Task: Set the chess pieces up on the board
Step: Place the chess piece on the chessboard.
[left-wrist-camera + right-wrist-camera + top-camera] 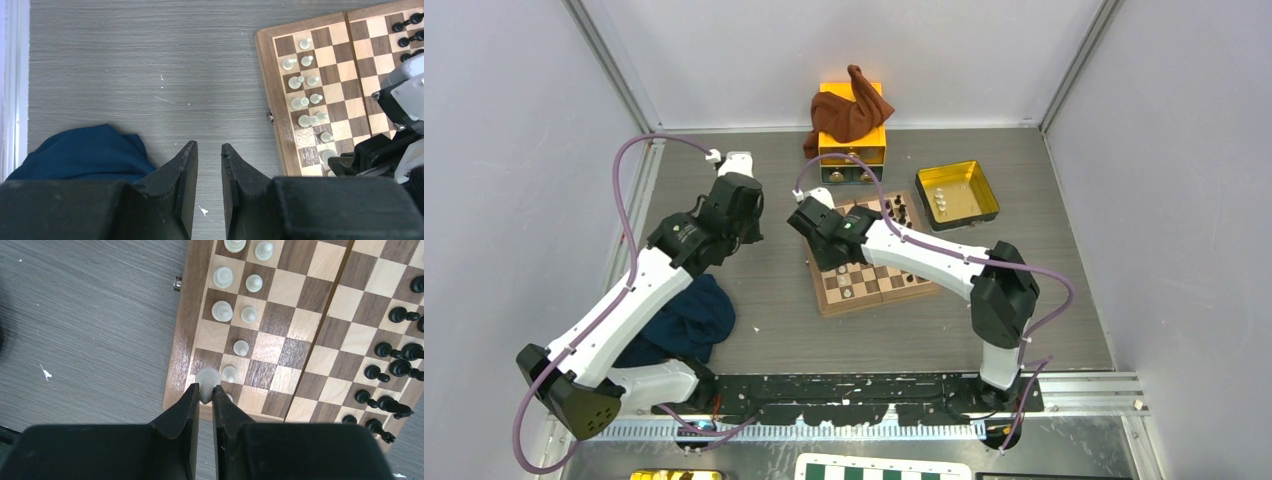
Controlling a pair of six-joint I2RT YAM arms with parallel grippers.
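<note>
Here the right gripper (204, 392) is pinched shut on a cream-white piece (207, 376), its fingers closed on the narrow upper part while the wide base shows just beyond the tips; the piece hangs over a dark square in the outer file of the board (183, 335), right beside the border and near a corner. This looks like a placement into the white back rank; cream pawns (248, 314) line the neighbouring file, and dark pieces (395, 315) crowd the far side. To do it well, the piece should go straight down, base flat and centred, clear of the pawn just beside it; the jaws should part only once the base sits, and the lift should be vertical so no finger clips a neighbour. The left gripper (209, 155) hovers with fingers a little apart, holding nothing, over the table (125, 60) near a blue cloth (85, 150).
</note>
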